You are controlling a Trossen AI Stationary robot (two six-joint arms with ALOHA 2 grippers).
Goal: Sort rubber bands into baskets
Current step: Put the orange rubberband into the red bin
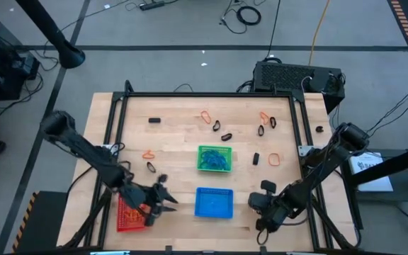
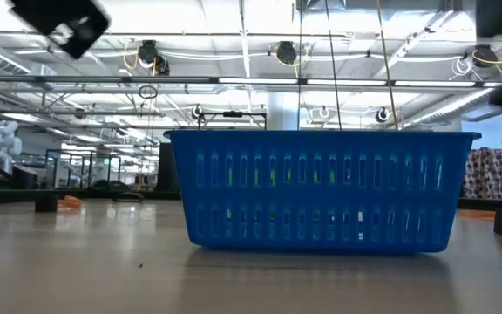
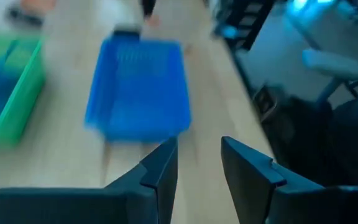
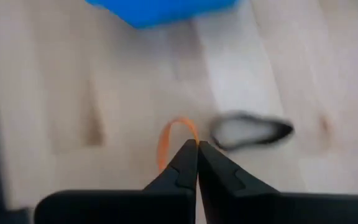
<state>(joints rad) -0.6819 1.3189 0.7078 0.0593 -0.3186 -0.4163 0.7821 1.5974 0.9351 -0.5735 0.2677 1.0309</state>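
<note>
Rubber bands lie scattered across the far half of a wooden table [image 1: 176, 152]: an orange band [image 1: 205, 116] and black bands [image 1: 225, 132] near the far edge, another orange and black pair [image 1: 267, 120] to their right, an orange loop [image 1: 275, 159] beside a small black one [image 1: 256, 159], and an orange band [image 1: 148, 154] with a black band [image 1: 151, 167] on the left side. A lone black band [image 1: 154, 121] sits at far left.

Three baskets stand toward the middle and front. The green basket [image 1: 214, 159] at centre holds a tangle of blue bands [image 1: 216, 163]. The blue basket [image 1: 213, 202] sits just in front of it, filling the table-level view. The red basket [image 1: 131, 214] is at the front left corner, partly under the left arm.

The right gripper [image 4: 197, 152], low over the bare wood to the right of the blue basket, has its fingers pressed together on an orange rubber band [image 4: 173, 140], whose loop stands up from the tips; a black band [image 4: 252, 131] lies on the wood just beyond.

The left gripper [image 1: 163, 202] hangs between the red and blue baskets, fingers [image 3: 164, 168] partly apart with nothing seen between them.
</note>
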